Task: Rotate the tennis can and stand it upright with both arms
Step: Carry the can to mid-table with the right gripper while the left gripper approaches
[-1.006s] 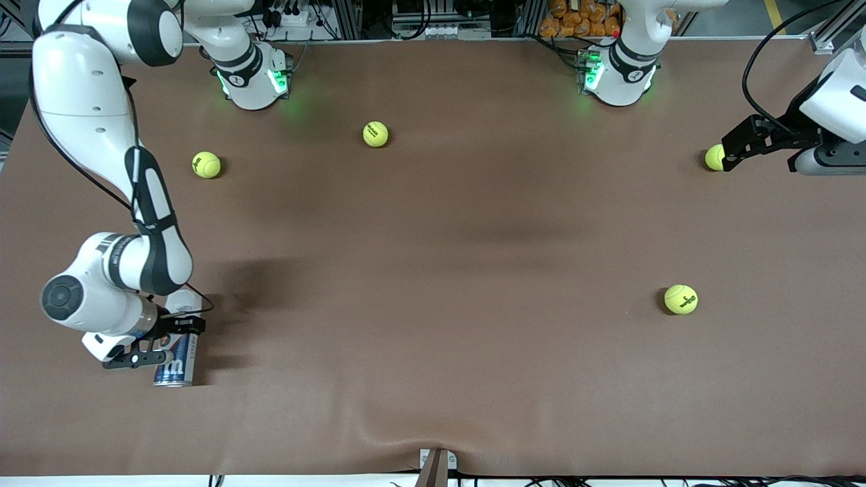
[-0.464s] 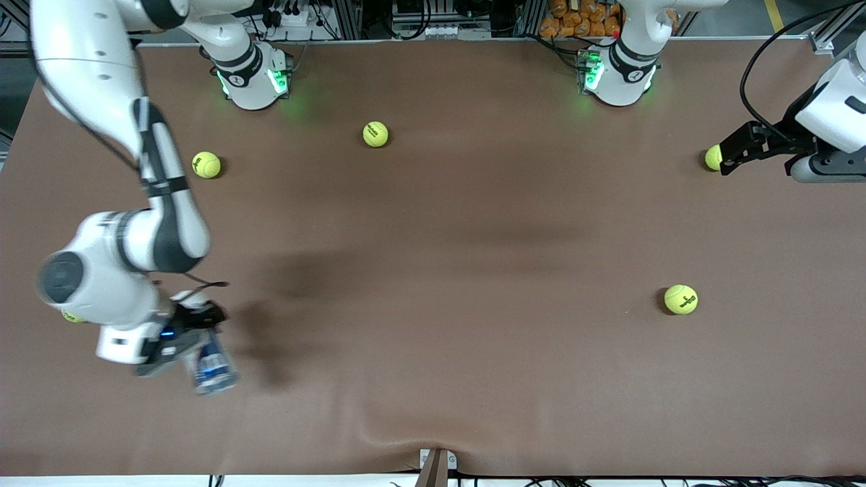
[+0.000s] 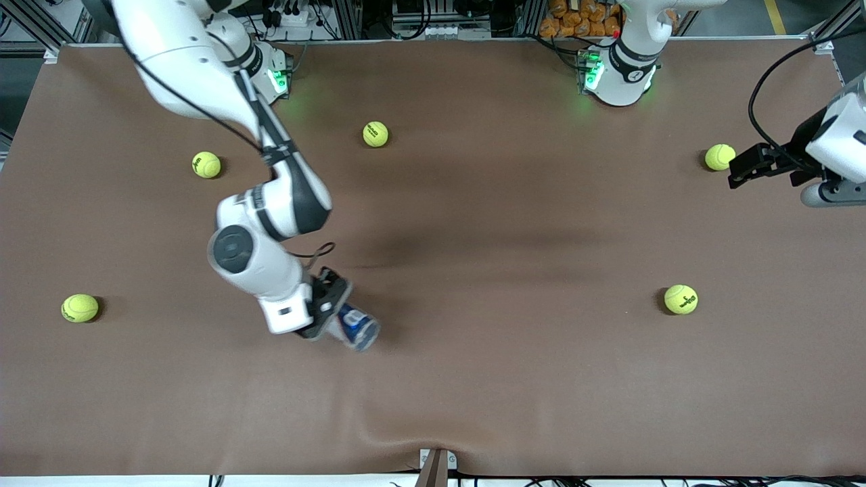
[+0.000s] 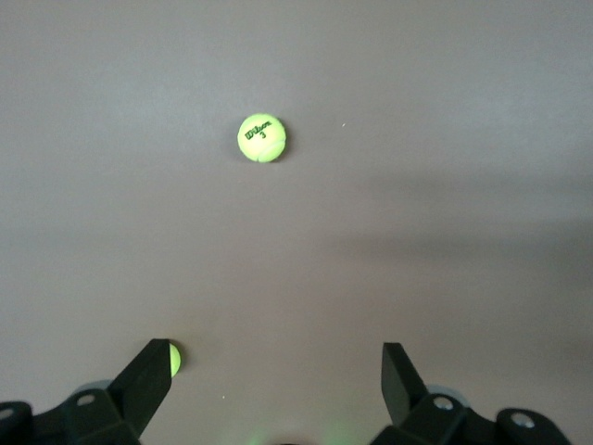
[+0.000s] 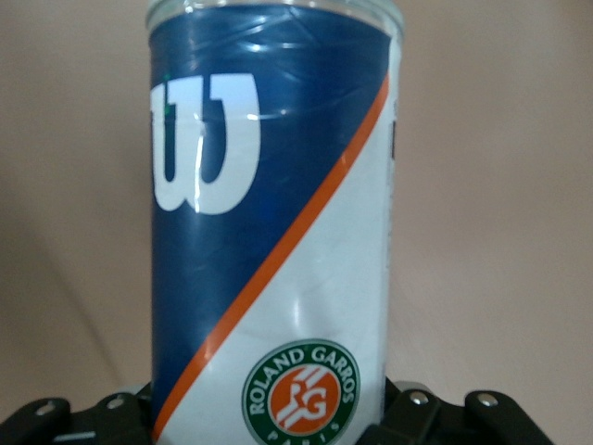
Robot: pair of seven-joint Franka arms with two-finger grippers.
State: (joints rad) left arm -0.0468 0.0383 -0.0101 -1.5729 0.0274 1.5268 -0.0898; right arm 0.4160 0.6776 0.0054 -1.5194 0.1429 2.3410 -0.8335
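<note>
brown table (image 3: 473, 379), metal framing (image 3: 379, 20)

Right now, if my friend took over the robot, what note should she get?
Right gripper: shut on the tennis can, holding it tilted in the air over the table's middle.
Left gripper: open, empty, waiting at its own end of the table beside a tennis ball.
Done: can picked up.
Left: bring the left arm in, turn the can with both arms, stand it upright.

The right gripper (image 3: 329, 312) carries the tennis can (image 3: 356, 327) (now lifted, tilted) toward the counter's middle; the left gripper (image 3: 743, 169) backs off its ball (image 3: 719, 157)
</note>
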